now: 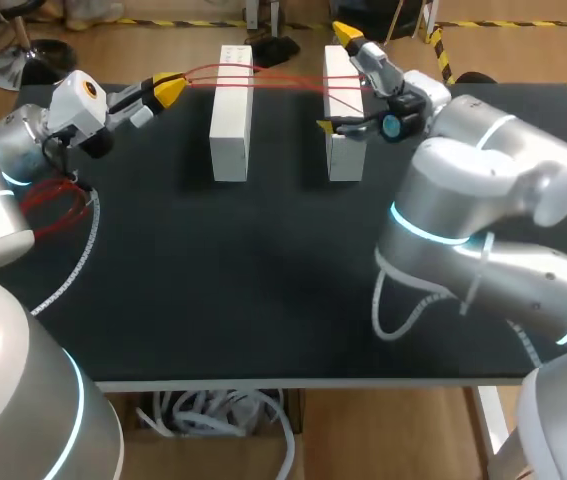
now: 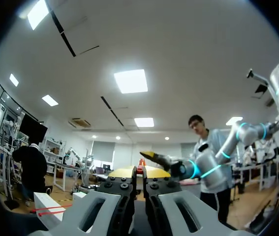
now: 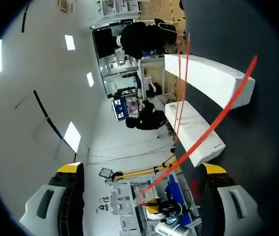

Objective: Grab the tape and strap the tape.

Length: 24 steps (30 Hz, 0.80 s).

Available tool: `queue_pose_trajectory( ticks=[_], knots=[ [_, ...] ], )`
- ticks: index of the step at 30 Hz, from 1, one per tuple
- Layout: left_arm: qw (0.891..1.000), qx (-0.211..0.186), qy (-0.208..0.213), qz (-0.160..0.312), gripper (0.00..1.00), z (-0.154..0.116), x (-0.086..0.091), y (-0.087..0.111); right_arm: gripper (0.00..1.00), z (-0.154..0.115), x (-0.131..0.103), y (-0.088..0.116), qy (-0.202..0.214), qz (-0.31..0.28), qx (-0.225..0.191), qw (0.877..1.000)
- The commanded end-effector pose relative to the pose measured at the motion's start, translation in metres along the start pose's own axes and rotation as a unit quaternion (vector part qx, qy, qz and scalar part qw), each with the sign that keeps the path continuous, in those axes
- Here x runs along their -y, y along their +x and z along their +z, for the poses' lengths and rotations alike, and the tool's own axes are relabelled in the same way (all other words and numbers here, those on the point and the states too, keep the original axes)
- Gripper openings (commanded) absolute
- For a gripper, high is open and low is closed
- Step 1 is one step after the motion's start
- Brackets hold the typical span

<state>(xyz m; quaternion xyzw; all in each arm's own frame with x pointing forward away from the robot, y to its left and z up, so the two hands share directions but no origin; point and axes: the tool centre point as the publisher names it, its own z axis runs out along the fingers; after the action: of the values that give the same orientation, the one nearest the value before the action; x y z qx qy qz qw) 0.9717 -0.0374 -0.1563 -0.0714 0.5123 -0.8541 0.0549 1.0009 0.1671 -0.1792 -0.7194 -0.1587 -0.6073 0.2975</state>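
Now | left fingers (image 1: 170, 90) pinching red tape (image 1: 288, 80) | right fingers (image 1: 346, 35) spread wide | tape spans both white blocks (image 1: 231, 120)

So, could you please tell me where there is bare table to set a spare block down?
The broad near half of the table, from the white blocks to the front edge, is bare. The far strip is crowded: red tape spans the blocks, and a tape coil lies beside the left arm.
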Motion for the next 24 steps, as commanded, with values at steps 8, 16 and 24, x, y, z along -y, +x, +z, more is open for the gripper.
queue_pose_trajectory(
  ticks=[8,16,24],
  knots=[
    [1.0,0.0,0.001,0.001,0.0,0.0,-0.001,0.0,1.0,-0.007,0.023,-0.007,-0.096,0.009,-0.078,0.992],
    [1.0,0.0,0.001,0.001,0.0,0.0,-0.001,0.0,1.0,-0.006,0.024,-0.004,-0.147,0.032,-0.096,0.984],
    [1.0,0.0,0.001,0.001,0.0,0.0,-0.001,0.0,1.0,0.004,0.017,0.0,-0.181,0.051,-0.107,0.976]
  ],
)
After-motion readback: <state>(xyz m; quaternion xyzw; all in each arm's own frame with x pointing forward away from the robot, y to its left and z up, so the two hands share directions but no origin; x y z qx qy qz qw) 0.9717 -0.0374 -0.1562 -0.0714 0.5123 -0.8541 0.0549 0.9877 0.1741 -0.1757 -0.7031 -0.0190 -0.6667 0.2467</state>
